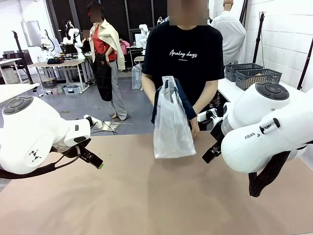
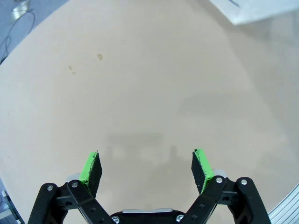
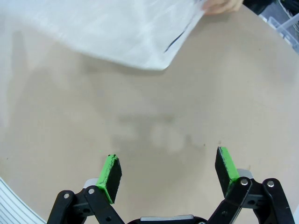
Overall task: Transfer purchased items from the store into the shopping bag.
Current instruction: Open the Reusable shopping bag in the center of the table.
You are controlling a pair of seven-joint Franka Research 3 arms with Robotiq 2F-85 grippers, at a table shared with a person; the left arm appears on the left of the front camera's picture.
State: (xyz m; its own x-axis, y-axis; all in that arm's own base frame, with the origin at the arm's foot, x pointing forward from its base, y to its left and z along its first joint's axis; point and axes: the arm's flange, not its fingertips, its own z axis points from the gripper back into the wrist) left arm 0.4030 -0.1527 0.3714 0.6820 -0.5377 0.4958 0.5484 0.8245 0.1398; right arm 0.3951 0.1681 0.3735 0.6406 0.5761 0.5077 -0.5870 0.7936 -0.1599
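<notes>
the left gripper (image 2: pixel 147 161) hangs over the bare tan table (image 2: pixel 140 84), its green pads (image 2: pixel 91 165) spread wide with nothing between them. the right gripper (image 3: pixel 168 168) is spread just as wide and empty over the same tabletop, with a bottom corner of the shopping bag (image 3: pixel 117 28) a little beyond its fingertips. in the front view both white arms sit low at the near sides of the table, well apart from each other. between them, toward the middle of the far edge, the translucent whitish bag hangs just above the table, with navy handles (image 1: pixel 183 103) at its top. a person in a black t-shirt (image 1: pixel 183 54) stands behind it and holds it up, one hand (image 1: pixel 194 128) against its side. farther back on the right, two dark grey lattice baskets (image 1: pixel 259 77) sit on a white side table (image 1: pixel 228 91).
</notes>
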